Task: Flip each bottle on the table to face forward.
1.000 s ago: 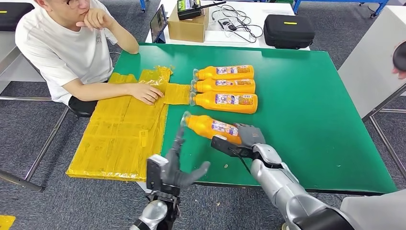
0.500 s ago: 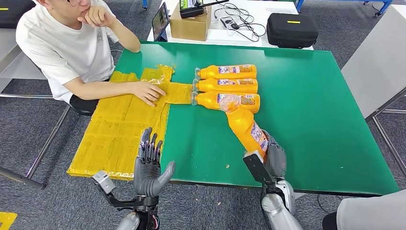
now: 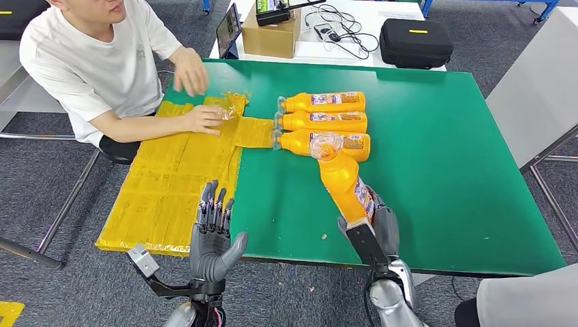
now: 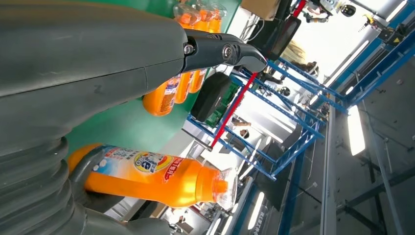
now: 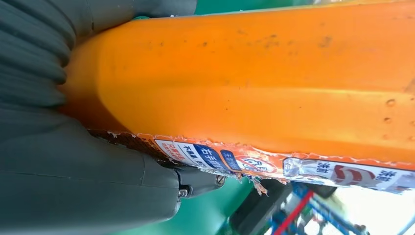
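1. Right hand (image 3: 379,228) gripping orange plastic bottle (image 3: 344,184) by its base, lifted off green table (image 3: 436,163), clear cap toward row of three orange bottles (image 3: 324,122).
2. Swung up from lying flat a second ago.
3. Left hand (image 3: 213,238) open, raised near table's front edge.
4. Person's hand (image 3: 191,71) dropped from chin.
5. Flip likely mid-way.

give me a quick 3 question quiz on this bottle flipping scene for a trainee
1. True or false: the right hand grips an orange bottle raised off the green table.
2. How many orange bottles lie in the row on the table? A) two B) three C) five
3. Fill in: the left hand holds ____.

Key: 1 true; 2 B; 3 nothing, its fingers are apart, beside the yellow sheet.
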You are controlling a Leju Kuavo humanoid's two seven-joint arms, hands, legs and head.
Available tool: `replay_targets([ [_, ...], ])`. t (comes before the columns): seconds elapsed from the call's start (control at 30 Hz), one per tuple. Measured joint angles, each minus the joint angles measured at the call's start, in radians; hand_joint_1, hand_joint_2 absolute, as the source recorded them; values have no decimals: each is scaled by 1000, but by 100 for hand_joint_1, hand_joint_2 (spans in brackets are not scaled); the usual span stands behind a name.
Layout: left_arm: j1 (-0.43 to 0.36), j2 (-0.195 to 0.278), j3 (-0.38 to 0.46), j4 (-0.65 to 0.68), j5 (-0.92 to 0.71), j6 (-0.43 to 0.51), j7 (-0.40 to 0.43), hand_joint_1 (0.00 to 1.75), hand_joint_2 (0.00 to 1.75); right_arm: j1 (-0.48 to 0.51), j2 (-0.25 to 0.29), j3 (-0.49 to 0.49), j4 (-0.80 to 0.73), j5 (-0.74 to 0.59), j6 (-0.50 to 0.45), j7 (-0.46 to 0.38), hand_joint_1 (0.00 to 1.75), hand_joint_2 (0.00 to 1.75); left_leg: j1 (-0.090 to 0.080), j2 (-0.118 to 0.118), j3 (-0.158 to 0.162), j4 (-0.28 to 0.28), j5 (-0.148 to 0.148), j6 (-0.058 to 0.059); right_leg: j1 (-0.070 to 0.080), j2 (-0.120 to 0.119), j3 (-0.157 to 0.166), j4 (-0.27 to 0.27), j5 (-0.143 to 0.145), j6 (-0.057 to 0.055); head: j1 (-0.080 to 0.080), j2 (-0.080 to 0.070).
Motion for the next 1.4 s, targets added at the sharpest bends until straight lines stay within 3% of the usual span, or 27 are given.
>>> replay_targets([
  [0.13,-4,1,-3,6,33,-47,31,0,175,13,14,54,-2,-43,156,-18,175,175,0,1,0,0,0,0,0,0,-1,0,0,0,0,0],
  [0.2,-9,1,-6,16,58,-66,56,0,175,25,31,116,-1,-35,187,-26,175,175,1,1,0,0,0,0,1,0,-1,0,0,0,0,0],
  [0.4,-25,-2,-12,51,104,-97,81,0,175,33,70,306,16,-19,99,-71,175,175,2,1,-1,0,0,-1,2,0,-2,0,-1,-1,0,0],
  [0.57,-32,-2,-19,71,113,-104,97,0,175,29,72,382,33,-40,76,-76,175,175,1,1,-1,0,0,0,0,0,-1,0,0,-1,0,0],
  [0.87,-44,-2,-35,109,117,-108,145,0,175,23,65,423,66,-53,83,-63,175,175,0,1,-1,0,0,0,0,0,-2,0,0,-1,0,0],
  [1.4,-54,-2,-40,140,102,-100,142,0,175,10,61,430,101,-53,85,-68,175,175,0,1,-1,0,0,0,0,0,-1,0,0,-1,0,0],
])
